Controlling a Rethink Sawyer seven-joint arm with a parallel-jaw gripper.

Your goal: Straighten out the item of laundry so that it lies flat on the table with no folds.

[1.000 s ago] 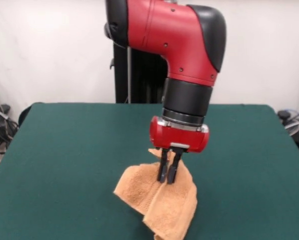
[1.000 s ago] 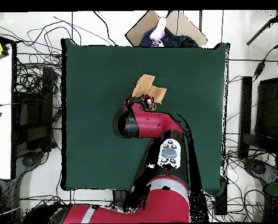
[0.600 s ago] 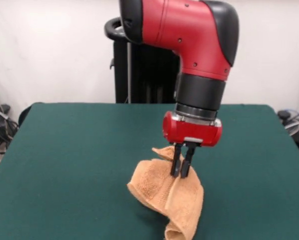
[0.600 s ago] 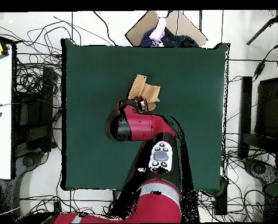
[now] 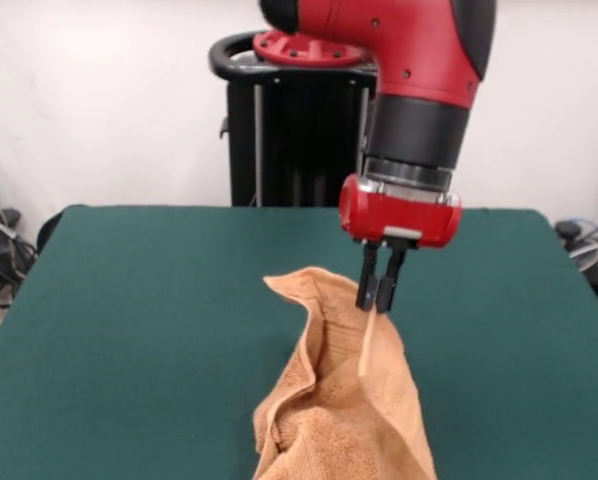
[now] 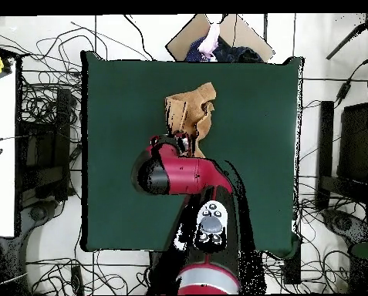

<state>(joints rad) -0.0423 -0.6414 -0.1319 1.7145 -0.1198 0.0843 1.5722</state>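
Rough, looped terry towel [image 5: 344,400] hangs from my matt black pincer [image 5: 379,300]; my glossy red plastic shell [image 5: 399,210] gleams; the worktop [image 5: 129,330] is matt felt.

The orange-tan terry towel [image 5: 339,400] [image 6: 188,112] hangs bunched and creased, its upper edge pinched up off the surface, a corner jutting out to one side, and its lower folds spreading down onto the dark green felt table [image 5: 139,320] [image 6: 125,116], far larger than the towel.
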